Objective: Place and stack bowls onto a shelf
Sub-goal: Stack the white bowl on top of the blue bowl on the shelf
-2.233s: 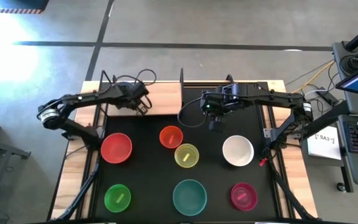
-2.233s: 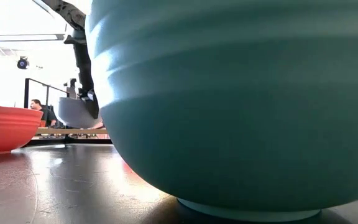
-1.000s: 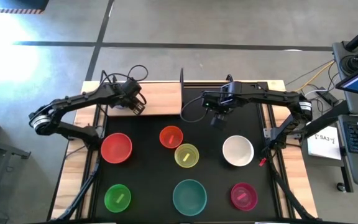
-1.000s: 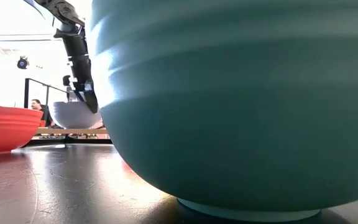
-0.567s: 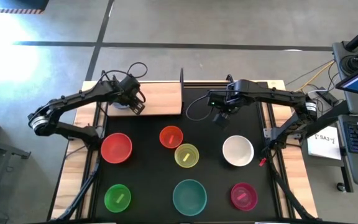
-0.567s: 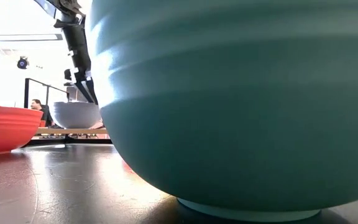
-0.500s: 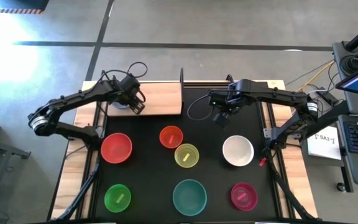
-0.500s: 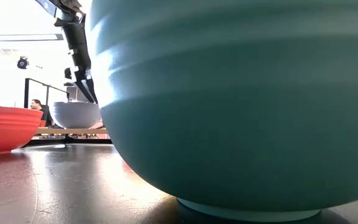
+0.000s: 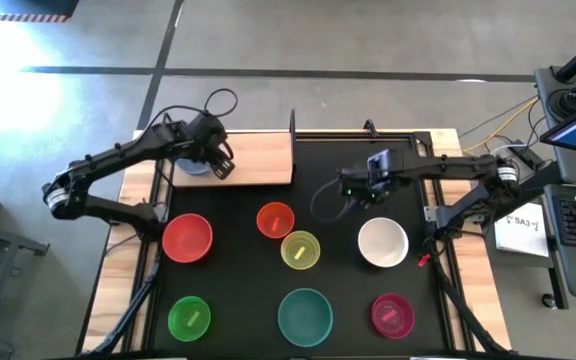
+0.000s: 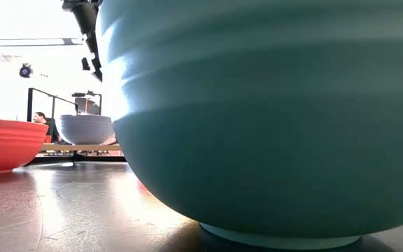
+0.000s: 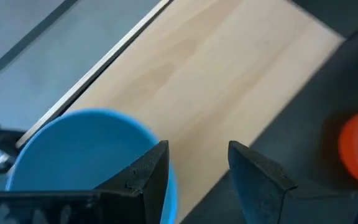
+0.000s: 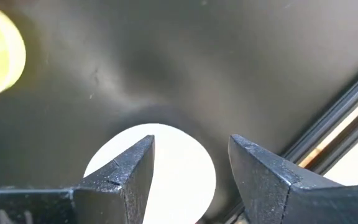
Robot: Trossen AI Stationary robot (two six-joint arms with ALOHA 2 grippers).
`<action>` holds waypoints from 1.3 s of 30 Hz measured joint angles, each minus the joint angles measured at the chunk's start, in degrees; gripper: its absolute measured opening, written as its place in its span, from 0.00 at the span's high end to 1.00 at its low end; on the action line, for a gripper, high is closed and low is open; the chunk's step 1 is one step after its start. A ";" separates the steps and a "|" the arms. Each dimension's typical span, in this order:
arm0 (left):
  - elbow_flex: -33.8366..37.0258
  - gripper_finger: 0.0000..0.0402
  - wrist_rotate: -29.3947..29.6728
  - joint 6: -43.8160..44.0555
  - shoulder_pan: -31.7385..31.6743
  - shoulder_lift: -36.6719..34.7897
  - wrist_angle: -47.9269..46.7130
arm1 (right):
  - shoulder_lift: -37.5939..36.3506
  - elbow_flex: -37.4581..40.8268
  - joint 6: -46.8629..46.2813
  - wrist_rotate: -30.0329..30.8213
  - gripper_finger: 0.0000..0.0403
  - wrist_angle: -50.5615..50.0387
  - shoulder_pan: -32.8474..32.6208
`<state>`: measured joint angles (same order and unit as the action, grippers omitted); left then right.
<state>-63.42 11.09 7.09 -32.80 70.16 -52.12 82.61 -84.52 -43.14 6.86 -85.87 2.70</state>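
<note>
The blue bowl stands on its base at the left end of the light wooden shelf; the low view shows the blue bowl upright on the board. My left gripper hangs open just above and beside it, touching nothing; in its wrist view my left gripper shows bare shelf between its fingers. My right gripper is open above the black mat, a little beyond the white bowl; the white bowl shows between its fingers.
On the mat rest the red, orange, yellow, green, teal and magenta bowls. A black upright stands at the shelf's right end. The shelf's right half is bare.
My left gripper has let go of the blue bowl's rim and risen straight up; the bowl stays upright on the shelf's left end. My right gripper has moved from the mat's far side toward the near right, coming closer to the white bowl.
</note>
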 joint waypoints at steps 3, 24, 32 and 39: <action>-0.78 0.63 -0.08 0.00 3.35 -0.09 0.39 | 0.00 1.97 -4.51 -1.25 0.52 0.47 -3.75; -7.10 0.63 -0.13 -5.98 24.36 -0.05 7.38 | 2.60 13.82 -31.45 -3.39 0.52 19.13 -24.16; -7.10 0.63 -0.17 -6.66 26.80 -0.01 7.71 | 7.91 14.68 -32.52 -3.35 0.52 19.35 -24.83; -7.06 0.63 -0.17 -7.06 27.09 -0.01 7.55 | 11.68 14.70 -30.65 -3.37 0.52 19.33 -24.83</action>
<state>-70.48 10.92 0.03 -5.71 70.15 -44.58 94.29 -69.83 -73.79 3.49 -66.54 -22.13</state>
